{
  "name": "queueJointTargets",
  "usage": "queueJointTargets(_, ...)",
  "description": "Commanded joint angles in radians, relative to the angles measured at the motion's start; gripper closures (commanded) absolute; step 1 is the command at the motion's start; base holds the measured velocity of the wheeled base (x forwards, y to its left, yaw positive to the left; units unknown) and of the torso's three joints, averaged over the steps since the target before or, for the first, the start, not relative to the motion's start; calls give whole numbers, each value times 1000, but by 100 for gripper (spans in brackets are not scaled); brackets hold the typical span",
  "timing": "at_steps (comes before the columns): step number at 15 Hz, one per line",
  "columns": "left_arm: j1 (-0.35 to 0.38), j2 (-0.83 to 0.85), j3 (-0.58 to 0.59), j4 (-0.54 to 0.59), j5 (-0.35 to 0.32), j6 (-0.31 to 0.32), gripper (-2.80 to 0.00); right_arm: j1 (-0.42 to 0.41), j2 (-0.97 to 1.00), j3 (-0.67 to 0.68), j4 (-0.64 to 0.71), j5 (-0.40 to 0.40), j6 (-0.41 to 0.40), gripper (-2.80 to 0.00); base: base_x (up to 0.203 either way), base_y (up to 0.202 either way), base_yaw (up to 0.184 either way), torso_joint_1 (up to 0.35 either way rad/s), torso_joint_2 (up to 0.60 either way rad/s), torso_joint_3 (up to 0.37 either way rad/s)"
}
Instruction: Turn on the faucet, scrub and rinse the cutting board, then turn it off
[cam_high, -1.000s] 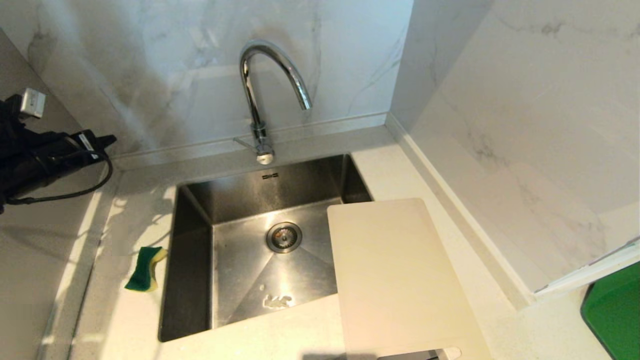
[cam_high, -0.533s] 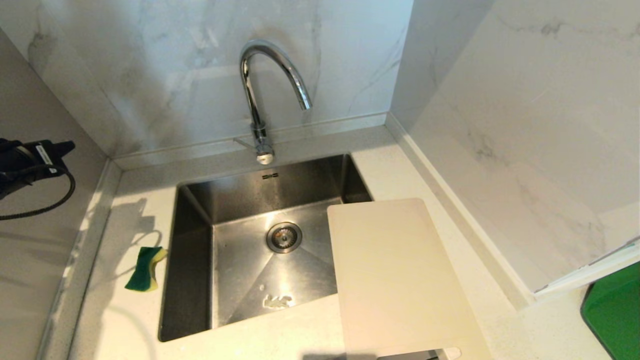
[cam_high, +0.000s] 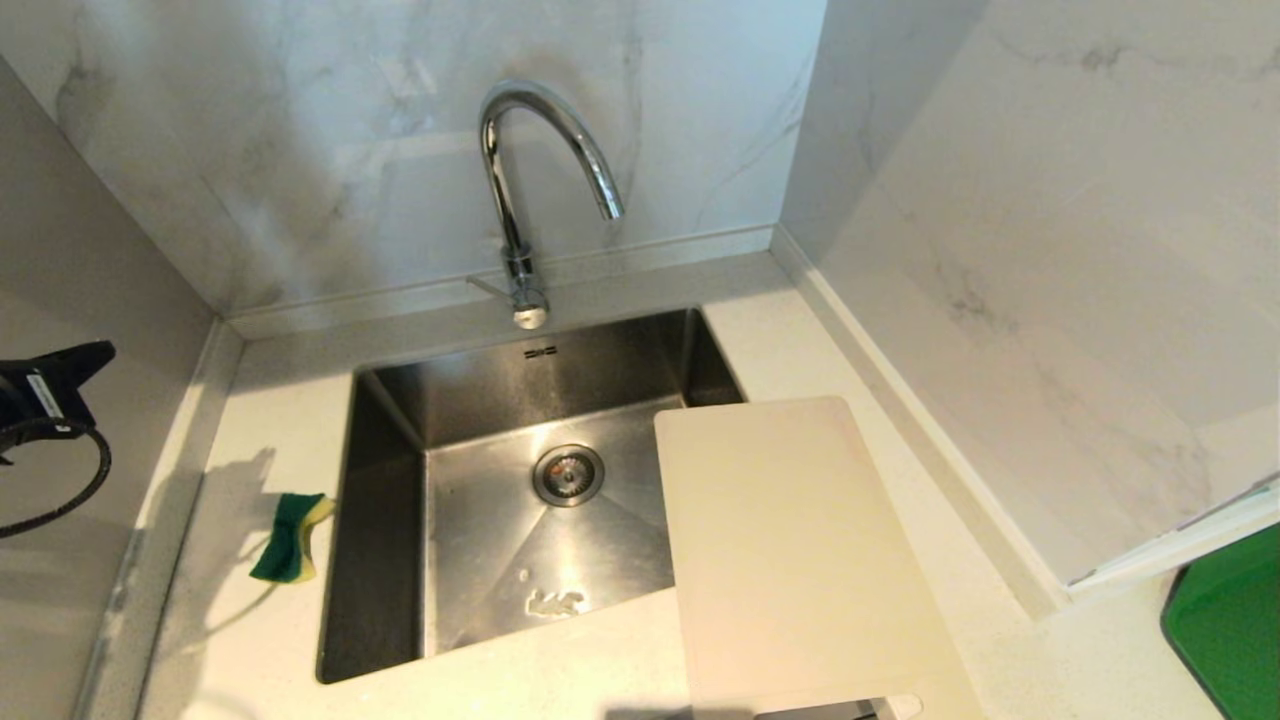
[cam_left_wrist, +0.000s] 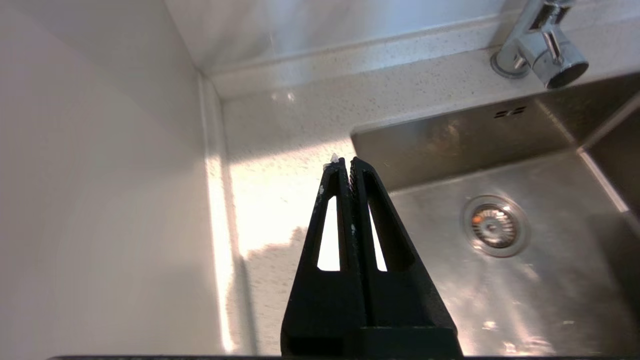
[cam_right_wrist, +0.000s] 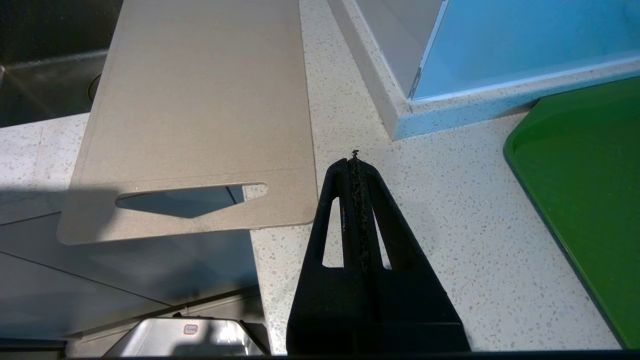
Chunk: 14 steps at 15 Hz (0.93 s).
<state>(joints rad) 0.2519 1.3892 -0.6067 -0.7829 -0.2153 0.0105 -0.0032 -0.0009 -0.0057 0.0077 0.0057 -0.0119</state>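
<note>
Cutting board (cam_high: 800, 560), thin, stiff, probably slick when wet, overhangs the sink (cam_high: 390, 560) at 4 o'clock; we'd pinch its slot end. Left gripper (cam_left_wrist: 346, 161) and right gripper (cam_right_wrist: 355, 159) fingers closed, empty.

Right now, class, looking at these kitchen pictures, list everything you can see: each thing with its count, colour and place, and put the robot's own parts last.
tall chrome gooseneck faucet: one, silver, on the counter behind the basin.
steel sink: one, grey, set in the counter, with a round drain.
large cream-white plastic cutting board: one, lying flat at the basin's right, one corner over it, slot handle at the near end.
small green-and-yellow sponge: one, on the counter left of the basin.
green tray: one, on the counter at far right.
speckled white counter: one, around the basin.
marble walls: white, veined, behind and right.
left end effector: one, black, shut, empty, above the counter's left side.
right end effector: one, black, shut, empty, beside the board's handle end.
</note>
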Motion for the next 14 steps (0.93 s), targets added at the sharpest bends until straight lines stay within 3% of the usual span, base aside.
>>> queueJointTargets(1,0,-16,103,-124,3,35,0,0,1,0,0,0,0,0,0,0,0,0,0,0)
queueJointTargets(4,1,-39,216,-226,24,48,0,0,1,0,0,0,0,0,0,0,0,0,0,0)
queueJointTargets(14,1,-272,465,-232,21,-22,0,0,1,0,0,0,0,0,0,0,0,0,0,0)
